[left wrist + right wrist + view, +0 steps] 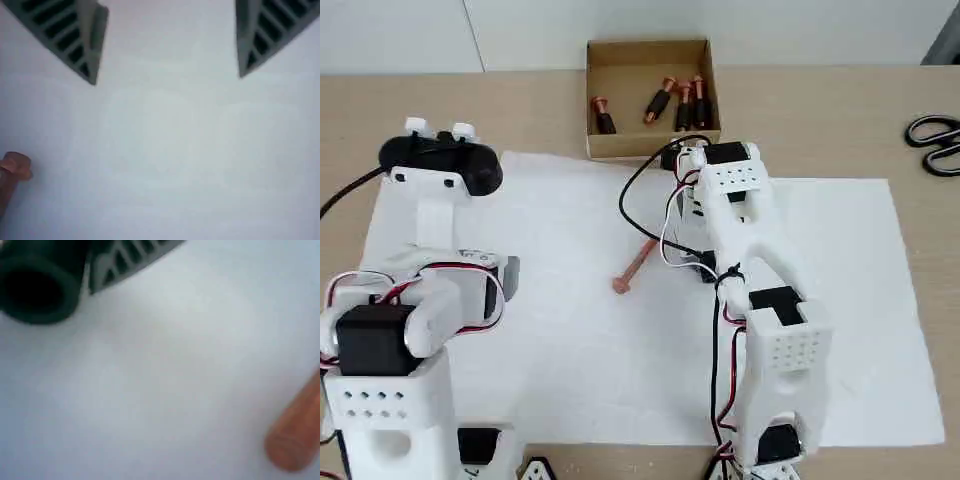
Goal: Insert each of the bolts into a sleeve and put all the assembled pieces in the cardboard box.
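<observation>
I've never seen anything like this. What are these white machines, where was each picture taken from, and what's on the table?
These are two small robot arms, each ending in a two-fingered gripper. One picture looks down over the table from above. The other two come from cameras on the arms' wrists.

On the white sheet lies one copper-coloured bolt. The cardboard box at the far side holds four assembled pieces: bolts already pushed into dark sleeves. Scissors lie off to one side.

The left gripper is open and empty above the sheet, with the bolt's head nearby. The right gripper seems to hold a dark sleeve, close to the bolt's other end.
</observation>
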### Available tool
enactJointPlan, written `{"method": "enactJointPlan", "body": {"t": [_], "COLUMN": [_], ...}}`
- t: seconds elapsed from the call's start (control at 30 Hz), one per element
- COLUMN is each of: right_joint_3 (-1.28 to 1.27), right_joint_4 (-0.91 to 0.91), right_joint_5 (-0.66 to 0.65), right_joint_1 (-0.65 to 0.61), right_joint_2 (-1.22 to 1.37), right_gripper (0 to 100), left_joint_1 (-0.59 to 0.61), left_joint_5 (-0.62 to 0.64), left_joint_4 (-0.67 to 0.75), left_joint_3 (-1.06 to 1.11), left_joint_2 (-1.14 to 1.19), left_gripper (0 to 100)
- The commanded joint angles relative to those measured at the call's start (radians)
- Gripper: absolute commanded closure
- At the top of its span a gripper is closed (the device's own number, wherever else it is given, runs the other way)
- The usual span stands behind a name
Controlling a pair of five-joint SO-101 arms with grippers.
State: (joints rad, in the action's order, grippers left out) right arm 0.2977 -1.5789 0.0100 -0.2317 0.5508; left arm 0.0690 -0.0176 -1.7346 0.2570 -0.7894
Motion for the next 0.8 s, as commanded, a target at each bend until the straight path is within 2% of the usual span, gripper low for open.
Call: {"method": "enactJointPlan", "body": {"t": [0.0, 0.13, 0.3, 0.43, 0.77], "right_joint_3": [0.028, 0.028, 0.028, 0.028, 0.032], "right_joint_4": [-0.002, -0.001, -0.012, -0.024, -0.048], "right_joint_5": [-0.009, -0.011, -0.046, -0.046, -0.046], "right_joint_1": [-0.024, -0.035, -0.033, -0.033, -0.031], "right_joint_2": [-0.004, -0.004, -0.013, -0.015, -0.015], "right_gripper": [89.8, 99.1, 99.2, 99.2, 99.2], "left_joint_1": [-0.006, -0.008, -0.003, -0.003, -0.011], "left_joint_5": [0.008, 0.008, 0.009, 0.064, 0.072], "left_joint_4": [-0.014, -0.014, 0.037, 0.084, 0.184], "left_joint_3": [-0.039, -0.039, -0.059, -0.246, -0.707], "left_joint_2": [-0.018, -0.018, -0.02, -0.02, -0.038], "left_gripper": [83, 83, 83, 83, 82]}}
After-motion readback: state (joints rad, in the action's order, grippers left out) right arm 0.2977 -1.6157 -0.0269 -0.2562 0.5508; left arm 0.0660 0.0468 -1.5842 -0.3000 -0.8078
